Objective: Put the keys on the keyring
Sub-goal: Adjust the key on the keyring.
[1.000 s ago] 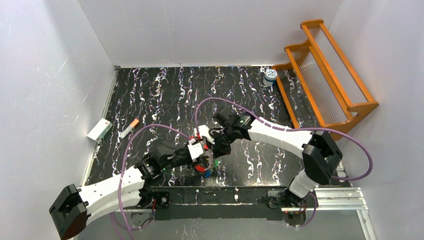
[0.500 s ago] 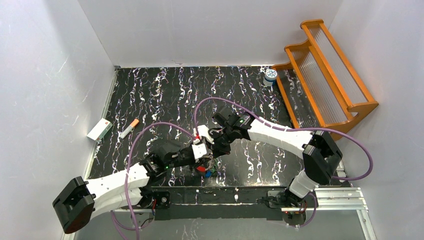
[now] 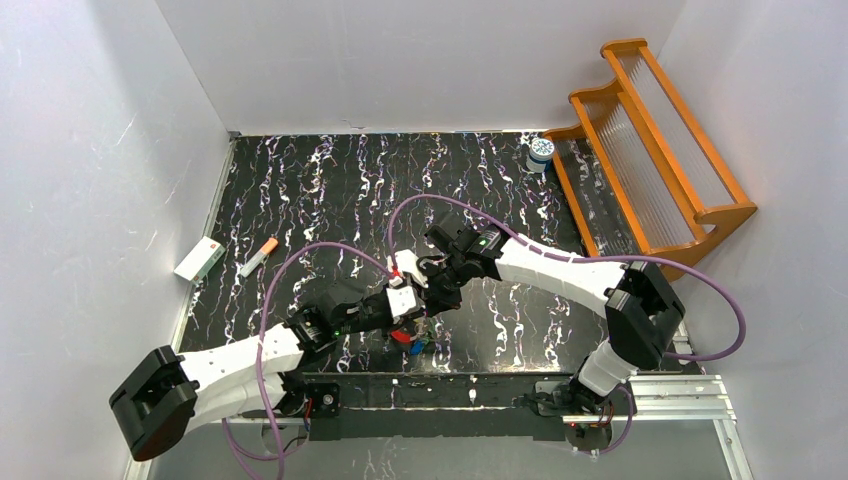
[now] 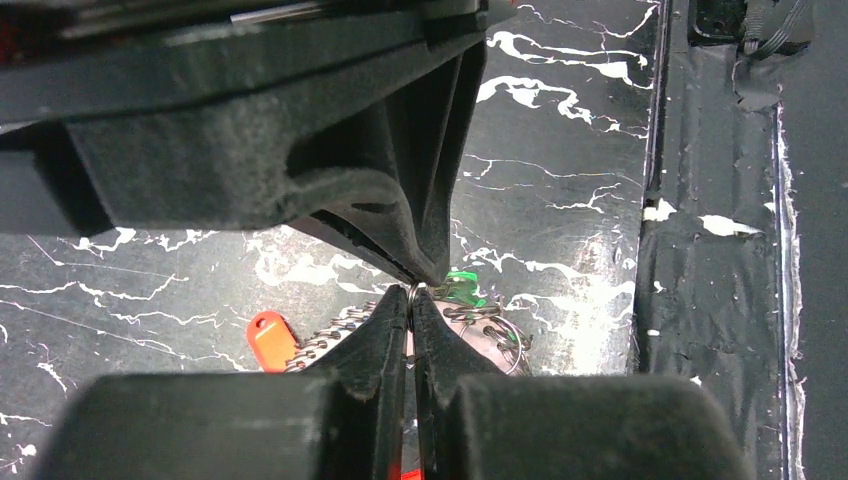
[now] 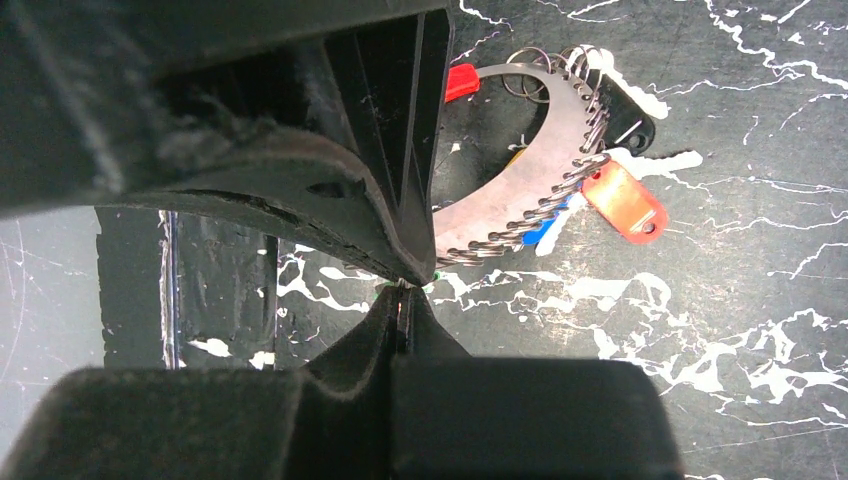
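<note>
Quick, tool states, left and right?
Left tool: closed, thin wire at its tips, grip unclear.
Right tool: closed, held thing cannot be told.

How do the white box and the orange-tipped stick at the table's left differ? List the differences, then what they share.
Shape: the white box is a blocky rectangle; the orange-tipped stick is slim and pen-like.
Colour: the box shows green and red marks; the stick has one orange end.
Place: the box lies at the table's left edge; the stick lies further in.
Shared: both are mostly white and slant the same way.
</note>
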